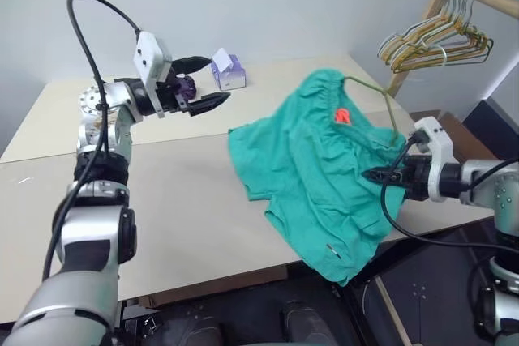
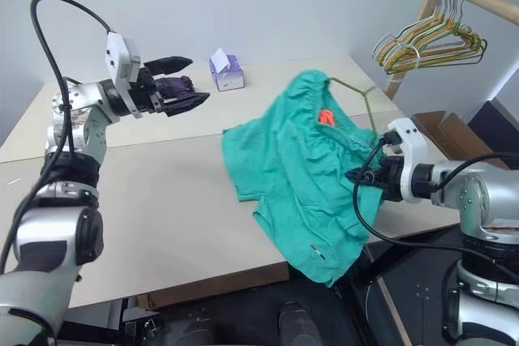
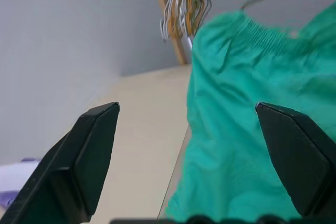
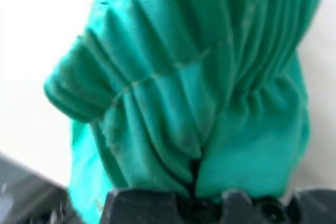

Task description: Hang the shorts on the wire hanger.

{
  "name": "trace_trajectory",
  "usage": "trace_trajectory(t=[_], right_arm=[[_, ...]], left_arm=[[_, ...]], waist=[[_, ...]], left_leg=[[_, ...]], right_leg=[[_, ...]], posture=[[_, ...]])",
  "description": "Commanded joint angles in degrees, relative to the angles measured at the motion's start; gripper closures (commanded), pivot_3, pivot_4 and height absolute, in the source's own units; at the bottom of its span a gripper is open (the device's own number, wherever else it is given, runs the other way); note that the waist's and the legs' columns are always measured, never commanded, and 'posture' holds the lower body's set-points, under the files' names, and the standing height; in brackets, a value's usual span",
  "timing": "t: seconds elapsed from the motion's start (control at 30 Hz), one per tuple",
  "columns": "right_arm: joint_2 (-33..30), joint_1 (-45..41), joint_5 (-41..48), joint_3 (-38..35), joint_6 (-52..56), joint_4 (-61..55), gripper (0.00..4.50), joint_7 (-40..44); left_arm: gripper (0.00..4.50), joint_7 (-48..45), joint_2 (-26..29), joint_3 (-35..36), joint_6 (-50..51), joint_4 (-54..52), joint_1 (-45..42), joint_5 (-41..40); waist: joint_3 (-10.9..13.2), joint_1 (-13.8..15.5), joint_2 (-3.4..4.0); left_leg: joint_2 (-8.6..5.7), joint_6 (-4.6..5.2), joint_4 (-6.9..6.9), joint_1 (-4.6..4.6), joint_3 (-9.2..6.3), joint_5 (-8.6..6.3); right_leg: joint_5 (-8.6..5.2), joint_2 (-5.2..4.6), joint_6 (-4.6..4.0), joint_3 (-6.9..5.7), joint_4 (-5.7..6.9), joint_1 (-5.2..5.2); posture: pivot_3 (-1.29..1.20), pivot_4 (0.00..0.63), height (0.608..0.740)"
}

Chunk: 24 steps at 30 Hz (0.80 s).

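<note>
The shorts (image 1: 312, 164) are held up, bunched, over the right edge of the table (image 1: 178, 192), one leg hanging over. The wire hanger (image 1: 381, 95) protrudes at the waistband. The right claw (image 1: 375, 175) pinches gathered waistband fabric, apparently to anchor it. The left claw (image 1: 212, 99) stands wide, empty, well apart from the shorts.

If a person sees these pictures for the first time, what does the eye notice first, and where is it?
The eye goes first to the teal-green shorts, held up over the right part of the pale table, one leg drooping past its front edge, with the thin wire hanger poking out at their waistband. The right gripper is shut on the shorts' fabric, while the left gripper hangs open above the table's far left, away from the shorts.
</note>
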Motion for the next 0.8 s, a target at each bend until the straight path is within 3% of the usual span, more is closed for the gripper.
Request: trace_trajectory(t=[0.03,0.27,0.47,0.8], right_arm=[[2.3,-1.3,-3.0,-7.9,4.0,-2.7,4.50,-7.7],[5.2,-5.6,-8.7,-14.7,4.7,-0.6,4.50,-20.2],[1.7,-12.7,-12.4,-15.9,4.1,7.7,4.50,-27.0],[-2.6,-26.4,-17.2,-22.4,-4.3,30.9,4.50,-37.5]], left_arm=[[0.01,4.5,-1.0,1.4,11.9,-15.9,3.6,-6.5],[0.01,14.7,-3.4,4.6,31.5,-36.6,9.4,-20.2],[0.01,19.6,-4.7,5.5,35.0,-43.3,11.5,-24.7],[0.01,20.8,-5.2,4.4,33.1,-46.4,14.0,-25.5]], waist=[[0.0,-0.2,0.04],[-0.3,-0.6,0.51],[-0.7,-1.3,1.09],[-0.7,-1.8,1.09]], left_leg=[[-0.01,0.00,0.00,0.00,0.00,0.00],[-0.02,0.00,0.00,0.05,0.01,0.00],[-0.03,0.01,-0.09,0.34,0.11,0.00],[-0.05,0.01,-0.53,1.02,0.30,0.00]], right_leg=[[0.00,0.00,0.00,0.03,0.04,-0.01],[0.00,0.01,0.00,0.08,0.03,0.01],[-0.01,0.05,0.00,0.12,-0.15,0.32],[-0.02,0.04,0.00,0.23,-0.51,0.96]], posture=[[-0.19,0.009,0.740],[-0.20,0.005,0.740],[-0.19,0.002,0.740],[-0.18,0.000,0.740]])
